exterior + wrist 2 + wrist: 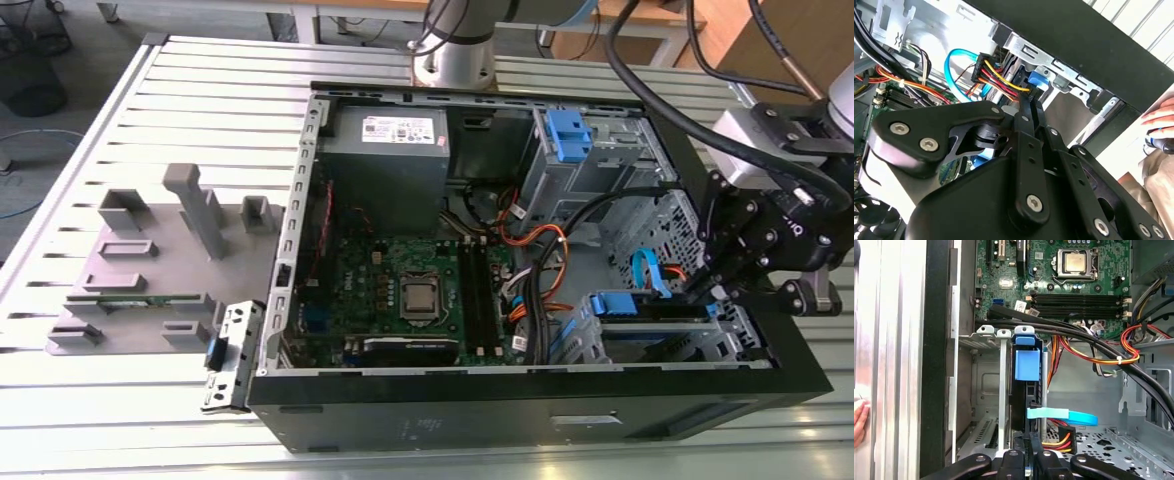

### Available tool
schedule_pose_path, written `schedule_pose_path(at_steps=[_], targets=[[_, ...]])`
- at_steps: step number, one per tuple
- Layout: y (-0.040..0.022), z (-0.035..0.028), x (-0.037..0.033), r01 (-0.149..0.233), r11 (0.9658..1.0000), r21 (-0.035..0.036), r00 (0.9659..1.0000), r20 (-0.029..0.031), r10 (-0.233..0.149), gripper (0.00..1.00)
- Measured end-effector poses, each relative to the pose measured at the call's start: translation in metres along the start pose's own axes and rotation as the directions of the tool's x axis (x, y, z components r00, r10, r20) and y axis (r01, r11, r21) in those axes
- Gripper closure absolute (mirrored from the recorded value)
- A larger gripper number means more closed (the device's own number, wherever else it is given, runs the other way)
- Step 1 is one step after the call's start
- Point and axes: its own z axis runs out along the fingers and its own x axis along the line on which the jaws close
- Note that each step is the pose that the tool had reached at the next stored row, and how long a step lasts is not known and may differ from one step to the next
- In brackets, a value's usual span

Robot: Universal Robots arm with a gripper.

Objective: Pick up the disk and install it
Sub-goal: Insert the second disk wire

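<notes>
The disk, a flat drive seen edge-on with blue plastic rails (1027, 365), stands upright in the metal drive cage (985, 385) at the front corner of the open black computer case (534, 400), with its blue tab end facing the green motherboard (1074, 270); in the exterior view the same blue rail end (617, 303) shows in the cage at that view's lower right. The black gripper (1026, 452) sits right at the disk's near edge in the first wrist view, its two slim fingers (1026, 112) pressed close together against that edge, not around the disk, though the contact itself is partly hidden by the linkage. A light blue flat cable (1064, 415) crosses just beside the disk, and a bundle of red, yellow and black power wires (999, 80) ends in a plug close to the fingertips. In the exterior view the gripper body (774, 235) hangs over the case's right edge. The case lies on a ribbed aluminium bench (200, 90), with a grey moulded fixture (147, 260) close beside it on that view's left. A person's hand (1160, 120) rests at the edge of the second wrist view.
</notes>
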Motion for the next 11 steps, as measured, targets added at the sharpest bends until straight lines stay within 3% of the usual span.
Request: schedule_pose_path(at_steps=[3,5,11], targets=[[-0.0023,0.0002,-0.0001,0.000,1.0000,0.0008,1.0000,0.0003,0.000,0.84],[-0.0034,0.0002,0.0000,0.000,1.0000,0.0001,1.0000,0.0003,0.000,0.76],[-0.0053,0.0007,-0.0001,0.000,1.0000,0.0001,1.0000,0.0000,0.000,0.76]])
